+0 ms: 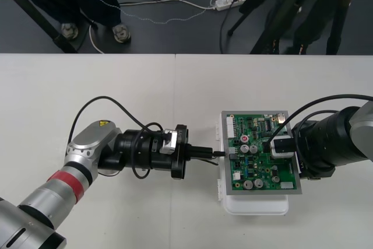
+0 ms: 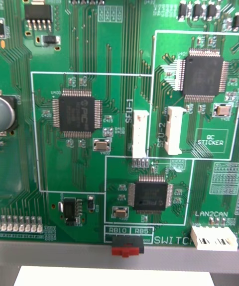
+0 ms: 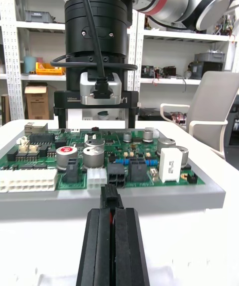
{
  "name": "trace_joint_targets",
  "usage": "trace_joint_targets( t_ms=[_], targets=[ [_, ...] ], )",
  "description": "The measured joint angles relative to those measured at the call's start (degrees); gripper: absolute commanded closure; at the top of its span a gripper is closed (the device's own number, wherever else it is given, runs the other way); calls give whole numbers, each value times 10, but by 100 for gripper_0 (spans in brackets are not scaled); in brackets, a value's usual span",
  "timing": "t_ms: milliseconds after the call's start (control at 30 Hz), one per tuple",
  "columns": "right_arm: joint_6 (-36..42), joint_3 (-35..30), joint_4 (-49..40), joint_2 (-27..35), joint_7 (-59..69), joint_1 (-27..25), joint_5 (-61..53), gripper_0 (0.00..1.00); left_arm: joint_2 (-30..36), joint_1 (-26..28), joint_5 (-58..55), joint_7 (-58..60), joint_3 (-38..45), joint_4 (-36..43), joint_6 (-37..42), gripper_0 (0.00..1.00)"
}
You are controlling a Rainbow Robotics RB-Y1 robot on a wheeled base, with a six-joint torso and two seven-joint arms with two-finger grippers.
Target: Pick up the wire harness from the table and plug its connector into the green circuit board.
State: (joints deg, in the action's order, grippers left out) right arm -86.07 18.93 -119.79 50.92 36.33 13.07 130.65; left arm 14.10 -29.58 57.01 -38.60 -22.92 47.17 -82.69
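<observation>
Tightly gripped, right at the rim

Left gripper (image 1: 208, 153) is clenched on the harness plug (image 3: 109, 197), just beside the green circuit board's (image 1: 263, 170) left edge. Right gripper (image 1: 278, 146) hovers over its right side, and it is wide open. Plain table (image 1: 116, 97) spreads wide leftward.

Left gripper (image 1: 214, 154) horizontal, fingers (image 3: 128, 246) pressed together on plug (image 3: 110, 197); right gripper (image 1: 282, 146) vertical, pointing straight down.

Steep overhead; wrist views near board (image 1: 256, 167)
</observation>
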Motion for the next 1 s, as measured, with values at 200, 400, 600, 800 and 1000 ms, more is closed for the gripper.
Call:
trace_joint_targets(
  t_ms=[200, 400, 600, 800, 1000],
  targets=[
    [0, 0, 0, 0, 0, 0, -1, 0, 22, 1, 0, 0, 0, 26, 0, 100],
    [0, 0, 0, 0, 0, 0, -1, 0, 36, 6, 0, 0, 0, 53, 0, 100],
    [-1, 0, 0, 0, 0, 0, -1, 0, 37, 20, 2, 1, 0, 82, 0, 100],
    [-2, 0, 0, 0, 0, 0, -2, 0, 37, 39, 8, 18, 0, 122, 0, 100],
    [-3, 0, 0, 0, 0, 0, -3, 0, 37, 44, 9, 44, 0, 123, 1, 100]
  ],
)
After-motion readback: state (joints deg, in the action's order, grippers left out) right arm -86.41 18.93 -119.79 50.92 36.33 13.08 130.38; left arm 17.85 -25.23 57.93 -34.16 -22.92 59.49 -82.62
